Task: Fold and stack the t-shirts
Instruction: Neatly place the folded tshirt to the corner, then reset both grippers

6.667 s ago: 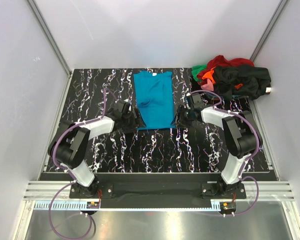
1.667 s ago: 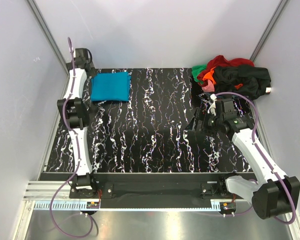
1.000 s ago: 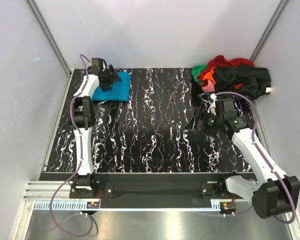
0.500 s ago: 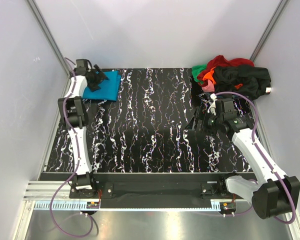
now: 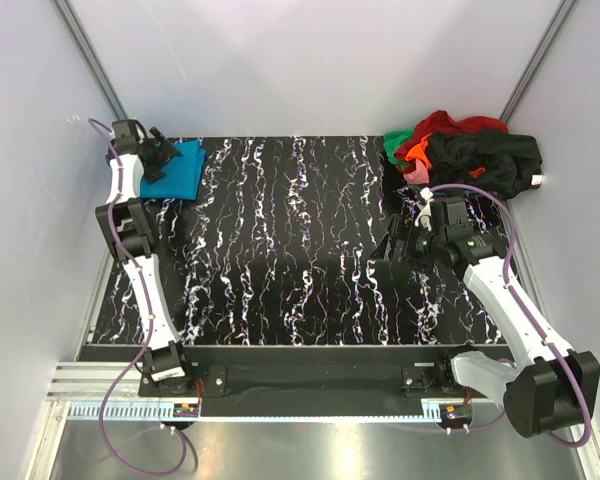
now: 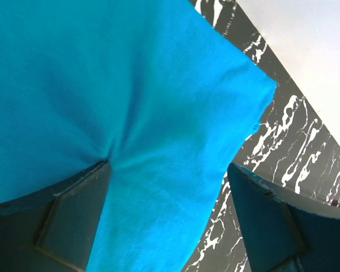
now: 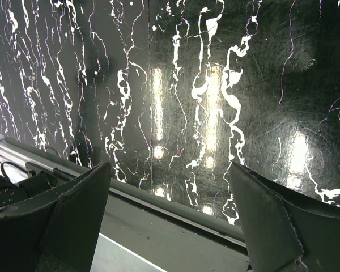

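The folded teal-blue t-shirt lies at the table's far left corner and fills the left wrist view. My left gripper is open with its jaws wide apart over the shirt. Its left finger presses into the cloth and puckers it. The other t-shirts lie in a loose pile at the far right: red, black, green, orange, pink. My right gripper is open and empty above the bare table, just in front of the pile.
The black marbled table is boxed in by white walls on the left, back and right. An aluminium rail runs along the near edge. The right wrist view shows the table's edge strip.
My left gripper has slid the folded teal shirt leftward along the back edge into the far left corner. The right arm has risen and moved aside; the pile has not moved.
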`<state>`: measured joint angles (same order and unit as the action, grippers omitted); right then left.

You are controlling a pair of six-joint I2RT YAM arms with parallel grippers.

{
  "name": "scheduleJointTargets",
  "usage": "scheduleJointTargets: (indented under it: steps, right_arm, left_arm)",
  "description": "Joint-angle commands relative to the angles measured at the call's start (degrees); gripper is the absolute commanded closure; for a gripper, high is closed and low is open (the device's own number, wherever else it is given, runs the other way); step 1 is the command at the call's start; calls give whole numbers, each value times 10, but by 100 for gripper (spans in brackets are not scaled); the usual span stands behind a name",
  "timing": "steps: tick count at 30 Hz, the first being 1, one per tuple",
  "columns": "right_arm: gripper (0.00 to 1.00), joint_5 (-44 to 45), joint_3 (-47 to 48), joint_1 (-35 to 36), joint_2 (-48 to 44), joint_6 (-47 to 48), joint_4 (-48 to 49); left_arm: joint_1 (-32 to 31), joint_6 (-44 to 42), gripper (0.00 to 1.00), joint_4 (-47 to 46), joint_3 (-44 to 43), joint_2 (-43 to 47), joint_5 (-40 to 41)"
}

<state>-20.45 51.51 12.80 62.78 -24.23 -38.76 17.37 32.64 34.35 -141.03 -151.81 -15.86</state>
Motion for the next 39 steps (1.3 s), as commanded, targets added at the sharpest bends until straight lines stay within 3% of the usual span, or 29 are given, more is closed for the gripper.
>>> scheduleJointTargets:
  steps: [1,5,9,11,17,22,26,29,35,39]
  right_arm:
    - [7,2,2,3,1,0,18]
    - [7,3,1,3,2,0,17]
    - [7,7,1,3,2,0,17]
    - [8,9,1,3,1,0,17]
    - [8,10,0,3,-5,1,18]
    - [7,6,-2,3,-9,1,20]
    - [8,-21,-4,3,-13,2,29]
    - [8,-42,-8,3,-32,1,45]
    - [7,-25,-11,3,-82,-5,49]
    - [6,-8,-25,2,-122,-8,61]
  left_arm:
    - [-14,-7,7,-20,-26,26,-22]
    - [-36,22,3,-32,-14,75,-37]
    - [-71,36,1,-35,50,190,-20]
    - [-83,44,1,-37,135,249,11]
    - [-105,51,1,-39,402,526,5]
    - [-105,-45,1,-29,670,824,28]
    - [-107,-124,1,9,819,1008,89]
    - [-127,-117,1,12,902,1139,133]
    - [-141,-120,1,17,924,1167,-5]
    - [-158,-119,1,7,945,1142,-26]
